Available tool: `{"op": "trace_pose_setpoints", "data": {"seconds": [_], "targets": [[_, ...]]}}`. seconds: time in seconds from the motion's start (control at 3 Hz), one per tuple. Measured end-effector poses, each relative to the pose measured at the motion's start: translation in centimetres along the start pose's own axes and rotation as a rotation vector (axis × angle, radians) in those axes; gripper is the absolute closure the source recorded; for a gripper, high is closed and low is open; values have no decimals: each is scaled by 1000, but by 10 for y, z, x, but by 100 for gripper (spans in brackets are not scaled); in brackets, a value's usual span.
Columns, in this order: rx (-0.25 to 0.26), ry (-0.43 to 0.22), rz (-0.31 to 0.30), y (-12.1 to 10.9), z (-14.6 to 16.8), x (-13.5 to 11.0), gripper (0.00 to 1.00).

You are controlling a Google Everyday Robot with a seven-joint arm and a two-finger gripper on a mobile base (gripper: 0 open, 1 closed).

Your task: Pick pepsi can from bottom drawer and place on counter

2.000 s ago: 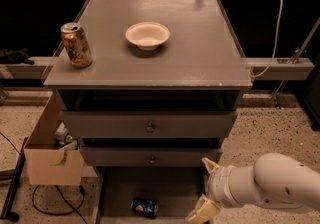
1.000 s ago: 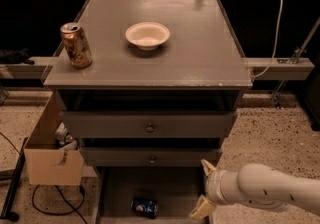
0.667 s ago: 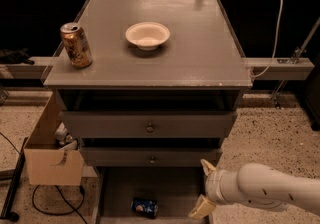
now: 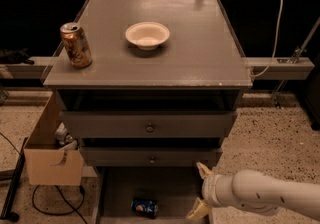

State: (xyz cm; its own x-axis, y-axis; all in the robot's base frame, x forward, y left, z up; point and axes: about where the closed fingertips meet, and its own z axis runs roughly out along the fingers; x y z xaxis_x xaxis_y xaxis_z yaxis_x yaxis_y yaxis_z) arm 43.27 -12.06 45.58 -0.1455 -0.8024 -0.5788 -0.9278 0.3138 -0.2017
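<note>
Step in hand: approach to pick. End effector [image 4: 200, 191] is hovering released, fingers spread, at the right edge of the bottom drawer [image 4: 165, 188]. Pepsi can [image 4: 145, 207] is lying sideways inside, untouched. Next move is calling for reaching left, grasping, and lifting to the counter surface [image 4: 200, 53]

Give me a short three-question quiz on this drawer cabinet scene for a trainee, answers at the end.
1. Which two things stand on the counter?
2. The pepsi can lies: A) in a knobbed upper drawer, B) in the bottom drawer, C) on the floor.
3. True or false: the gripper is shut on the pepsi can.

Key:
1. The gold-brown can and the bowl.
2. B.
3. False: it is open, low at the drawer's right side, right of the can.
</note>
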Motion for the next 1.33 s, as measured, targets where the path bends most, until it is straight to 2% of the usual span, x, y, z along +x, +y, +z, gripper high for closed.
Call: {"op": "trace_pose_setpoints", "data": {"seconds": [0.33,0.67,1.0,1.33], "targets": [[-1,-47,-5,3,24,20,0],[-50,-118,6,5,50,54,0],[-128,-184,29,5,69,71,0],[-230,-234,62,15,93,69,0]]}}
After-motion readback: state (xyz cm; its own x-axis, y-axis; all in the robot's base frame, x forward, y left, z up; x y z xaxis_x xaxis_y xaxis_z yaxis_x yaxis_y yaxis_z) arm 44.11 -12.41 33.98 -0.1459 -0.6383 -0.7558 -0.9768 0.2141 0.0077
